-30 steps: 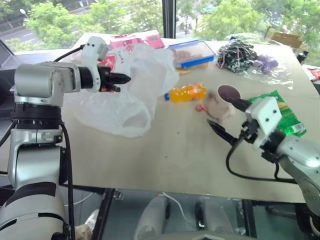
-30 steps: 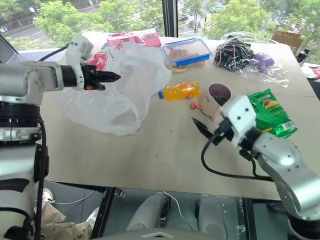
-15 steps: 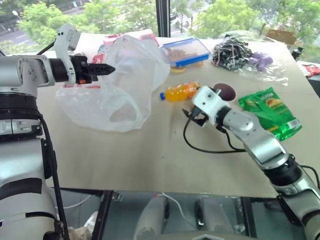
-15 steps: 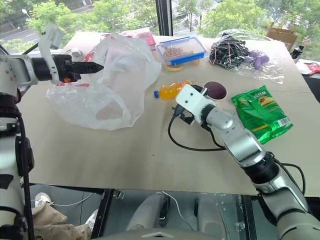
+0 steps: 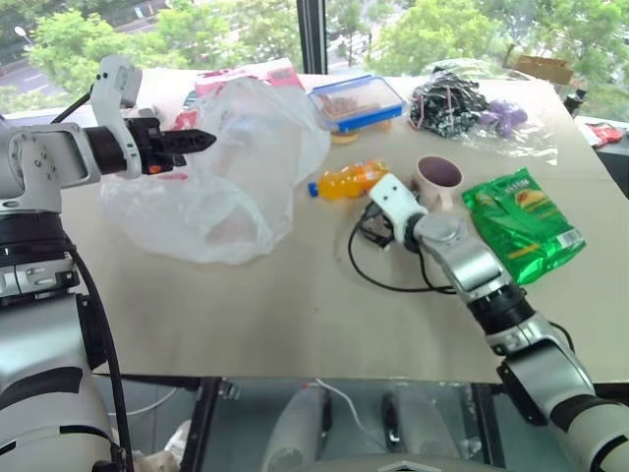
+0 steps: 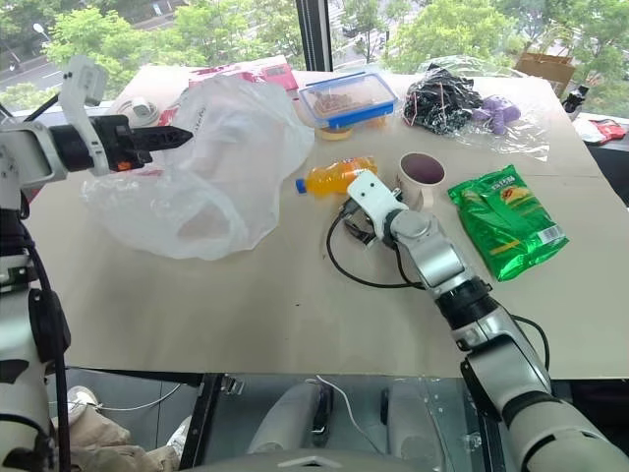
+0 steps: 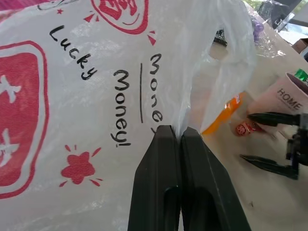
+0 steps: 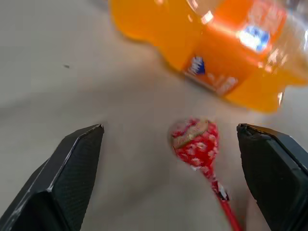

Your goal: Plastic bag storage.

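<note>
My left gripper [image 7: 179, 137] is clamped on the plastic bag [image 5: 231, 162], lifting its top off the table [image 5: 246, 315]; my right gripper [image 8: 173, 139] is spread wide around a lollipop [image 8: 196, 140], beside the orange bottle [image 5: 346, 181].

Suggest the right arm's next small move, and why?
Probably ease forward and close on the lollipop: the right gripper has its jaws wide open with the lollipop lying between them on the table, just short of the orange bottle. The left gripper is shut on the bag.
</note>
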Motion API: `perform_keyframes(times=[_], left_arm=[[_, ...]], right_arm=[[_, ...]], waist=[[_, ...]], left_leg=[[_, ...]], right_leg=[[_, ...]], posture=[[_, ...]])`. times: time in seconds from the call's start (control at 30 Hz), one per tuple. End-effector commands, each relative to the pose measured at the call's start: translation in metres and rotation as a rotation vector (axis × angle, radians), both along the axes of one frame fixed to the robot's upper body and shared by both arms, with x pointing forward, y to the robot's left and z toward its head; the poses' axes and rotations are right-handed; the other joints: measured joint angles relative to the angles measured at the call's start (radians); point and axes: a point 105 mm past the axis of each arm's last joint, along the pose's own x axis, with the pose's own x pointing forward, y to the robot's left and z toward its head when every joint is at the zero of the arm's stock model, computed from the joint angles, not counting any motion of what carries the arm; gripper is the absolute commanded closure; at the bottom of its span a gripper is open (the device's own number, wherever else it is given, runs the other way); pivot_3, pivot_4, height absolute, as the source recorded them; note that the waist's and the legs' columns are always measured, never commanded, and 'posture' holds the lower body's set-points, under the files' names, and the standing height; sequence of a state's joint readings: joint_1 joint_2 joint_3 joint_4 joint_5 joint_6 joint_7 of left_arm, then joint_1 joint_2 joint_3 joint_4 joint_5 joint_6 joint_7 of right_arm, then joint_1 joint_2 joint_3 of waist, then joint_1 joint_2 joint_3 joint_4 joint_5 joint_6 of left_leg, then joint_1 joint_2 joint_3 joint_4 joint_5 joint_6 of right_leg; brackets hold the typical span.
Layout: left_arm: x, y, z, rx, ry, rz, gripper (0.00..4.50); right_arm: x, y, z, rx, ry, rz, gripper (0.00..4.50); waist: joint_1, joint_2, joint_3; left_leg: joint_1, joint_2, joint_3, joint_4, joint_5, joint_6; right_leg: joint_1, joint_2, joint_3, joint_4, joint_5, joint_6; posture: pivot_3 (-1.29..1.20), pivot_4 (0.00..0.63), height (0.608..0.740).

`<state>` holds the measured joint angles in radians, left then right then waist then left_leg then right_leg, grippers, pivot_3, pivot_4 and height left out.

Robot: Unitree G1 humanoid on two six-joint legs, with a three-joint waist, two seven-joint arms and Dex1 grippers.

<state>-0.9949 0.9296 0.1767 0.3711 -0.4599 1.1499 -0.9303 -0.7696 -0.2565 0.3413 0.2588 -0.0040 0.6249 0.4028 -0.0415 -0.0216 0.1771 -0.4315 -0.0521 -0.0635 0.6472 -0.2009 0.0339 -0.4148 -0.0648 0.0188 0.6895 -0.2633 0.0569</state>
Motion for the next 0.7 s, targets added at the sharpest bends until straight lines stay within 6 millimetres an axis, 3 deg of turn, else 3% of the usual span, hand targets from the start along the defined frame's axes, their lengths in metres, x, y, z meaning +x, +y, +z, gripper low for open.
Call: perform_keyframes(times=[0.03,0.07,0.17,0.37,0.4,0.5,0.7], left_arm=[[-0.009,0.0,0.02,-0.008,-0.076,0.002,4.41],[-0.009,0.0,0.02,-0.009,-0.077,0.003,4.41],[-0.011,-0.001,0.019,-0.009,-0.076,0.006,4.5],[-0.012,-0.001,0.016,-0.01,-0.074,0.009,4.5],[-0.012,-0.002,0.015,-0.011,-0.073,0.009,4.5],[-0.013,-0.004,0.015,-0.015,-0.073,-0.001,4.5],[-0.016,-0.008,0.013,-0.013,-0.059,-0.025,4.5]], right_arm=[[0.008,-0.005,0.006,0.029,0.009,-0.018,0.0],[0.009,-0.005,0.004,0.038,0.018,-0.018,0.0],[0.01,-0.006,0.001,0.054,0.041,-0.023,0.82],[0.003,0.005,0.004,0.107,0.037,0.022,3.68],[0.001,0.006,0.005,0.118,0.031,0.022,3.87],[-0.01,0.011,0.022,0.177,-0.005,0.065,3.86],[-0.06,0.045,0.071,0.328,-0.05,0.316,3.86]], waist=[[0.001,0.0,0.0],[0.0,0.0,0.0],[0.0,0.0,0.0],[0.0,0.0,0.0],[0.0,0.0,0.0],[0.001,0.0,0.0],[-0.002,0.0,0.0]], left_leg=[[0.0,0.0,0.0,0.0,0.0,0.0],[0.0,0.0,0.0,0.0,0.0,0.0],[0.001,0.0,0.001,0.0,0.0,0.0],[0.001,0.0,0.001,0.001,0.0,0.0],[0.001,0.0,0.001,0.001,0.0,0.0],[0.001,0.0,0.001,0.001,0.0,0.0],[0.0,0.0,0.001,0.001,-0.001,0.002]], right_leg=[[0.0,0.0,0.0,0.0,0.0,0.0],[0.0,0.0,0.0,0.0,0.0,0.0],[0.0,0.0,0.001,0.001,0.0,0.0],[0.0,0.0,0.001,0.003,0.0,0.0],[0.0,0.0,0.001,0.003,0.0,0.0],[0.0,0.0,0.001,0.003,0.0,0.0],[-0.002,-0.001,0.002,0.004,0.0,0.0]], posture=[[0.0,0.15,0.732],[0.0,0.15,0.732],[0.0,0.15,0.732],[0.0,0.15,0.732],[0.0,0.15,0.732],[0.0,0.15,0.732],[0.0,0.15,0.732]])
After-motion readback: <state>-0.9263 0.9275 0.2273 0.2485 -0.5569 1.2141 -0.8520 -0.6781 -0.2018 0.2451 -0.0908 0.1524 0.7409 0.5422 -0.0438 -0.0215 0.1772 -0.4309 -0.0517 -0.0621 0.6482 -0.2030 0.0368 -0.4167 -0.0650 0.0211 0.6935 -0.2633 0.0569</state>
